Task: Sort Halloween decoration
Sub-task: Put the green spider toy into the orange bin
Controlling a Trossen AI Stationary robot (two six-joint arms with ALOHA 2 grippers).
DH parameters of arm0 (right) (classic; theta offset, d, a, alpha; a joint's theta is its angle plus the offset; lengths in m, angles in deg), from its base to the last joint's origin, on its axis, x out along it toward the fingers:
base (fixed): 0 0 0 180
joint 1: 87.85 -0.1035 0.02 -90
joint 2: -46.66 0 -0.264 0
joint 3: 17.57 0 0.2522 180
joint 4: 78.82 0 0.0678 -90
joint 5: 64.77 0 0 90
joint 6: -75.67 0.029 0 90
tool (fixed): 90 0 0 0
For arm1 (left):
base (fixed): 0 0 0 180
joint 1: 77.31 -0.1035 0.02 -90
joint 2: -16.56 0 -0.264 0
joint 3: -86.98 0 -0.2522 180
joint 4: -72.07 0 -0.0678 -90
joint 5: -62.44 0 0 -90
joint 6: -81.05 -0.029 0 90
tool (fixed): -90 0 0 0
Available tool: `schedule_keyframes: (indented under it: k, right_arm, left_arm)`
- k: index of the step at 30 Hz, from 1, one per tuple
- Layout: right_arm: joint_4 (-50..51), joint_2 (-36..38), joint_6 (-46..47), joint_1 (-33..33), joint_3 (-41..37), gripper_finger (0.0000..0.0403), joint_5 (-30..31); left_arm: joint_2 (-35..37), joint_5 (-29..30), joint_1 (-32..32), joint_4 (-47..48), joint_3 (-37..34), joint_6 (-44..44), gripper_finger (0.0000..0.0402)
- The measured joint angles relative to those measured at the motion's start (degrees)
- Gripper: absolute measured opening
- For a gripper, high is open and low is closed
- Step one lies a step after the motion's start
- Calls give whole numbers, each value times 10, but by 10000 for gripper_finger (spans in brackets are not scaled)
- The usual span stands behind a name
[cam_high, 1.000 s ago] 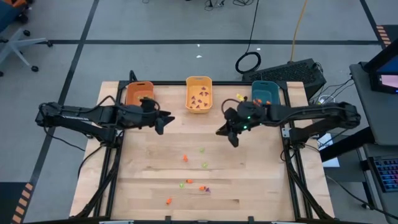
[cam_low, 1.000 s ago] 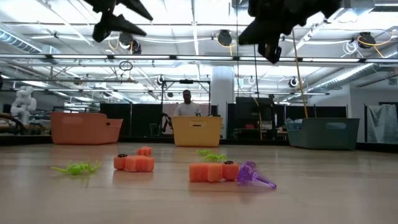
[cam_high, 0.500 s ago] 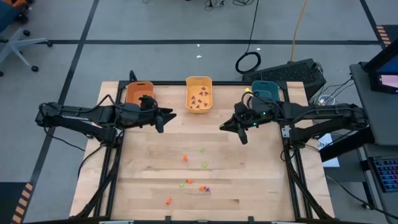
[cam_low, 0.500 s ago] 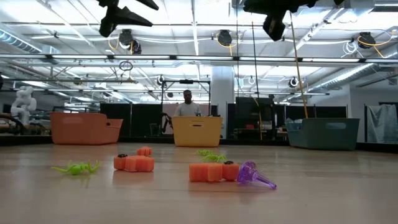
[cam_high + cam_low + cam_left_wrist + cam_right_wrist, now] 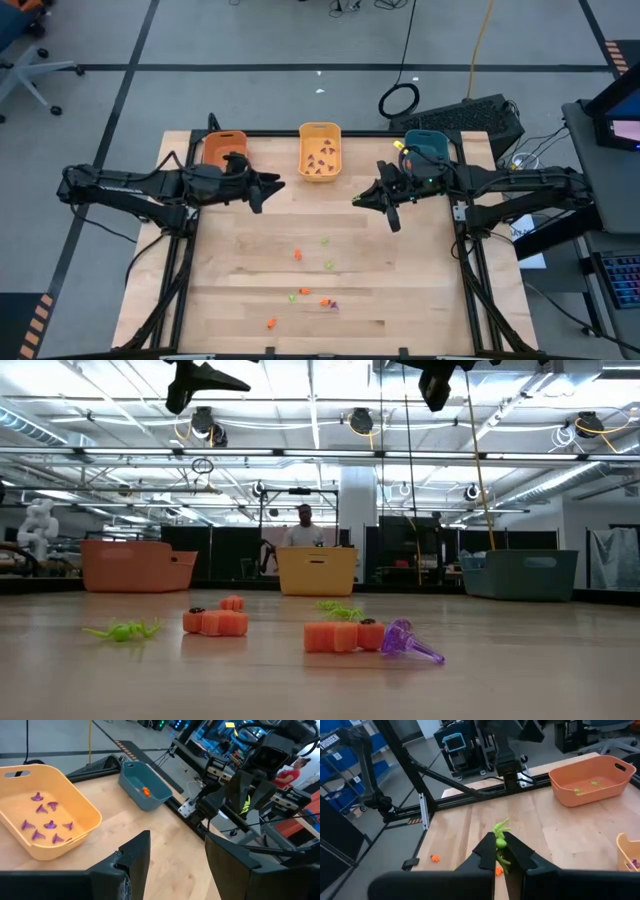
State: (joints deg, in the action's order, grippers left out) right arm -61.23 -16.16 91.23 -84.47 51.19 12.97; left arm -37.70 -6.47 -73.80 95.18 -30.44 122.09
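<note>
Overhead, right hand [image 5: 501, 851] pinches a green trinket [image 5: 500, 836]; left hand [image 5: 172, 857] gapes, empty.

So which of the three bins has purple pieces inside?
The yellow bin in the middle; the orange bin holds green pieces and the teal bin an orange one.

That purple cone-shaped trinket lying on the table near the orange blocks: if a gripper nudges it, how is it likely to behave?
The purple trinket lies on its side, flared end toward an orange block, so a push would probably roll it in a curve. It looks tiny and translucent, likely light plastic, so it may skid away. Its thin stem could slip from the jaws.
</note>
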Motion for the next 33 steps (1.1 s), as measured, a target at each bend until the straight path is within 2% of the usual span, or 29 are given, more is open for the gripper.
schedule_keyframes:
  k: [4,14,23,33]
  right_arm:
    - [0,0,-22,0,0,2,0]
    - [-2,0,-229,0,0,2,1]
    - [-23,0,-360,0,0,2,2]
    - [-23,0,-403,0,0,2,4]
  left_arm:
    - [0,0,0,0,0,-11,189]
    - [0,0,0,1,0,-15,189]
    - [0,1,0,-6,0,-30,189]
    - [0,2,0,-38,0,-76,189]
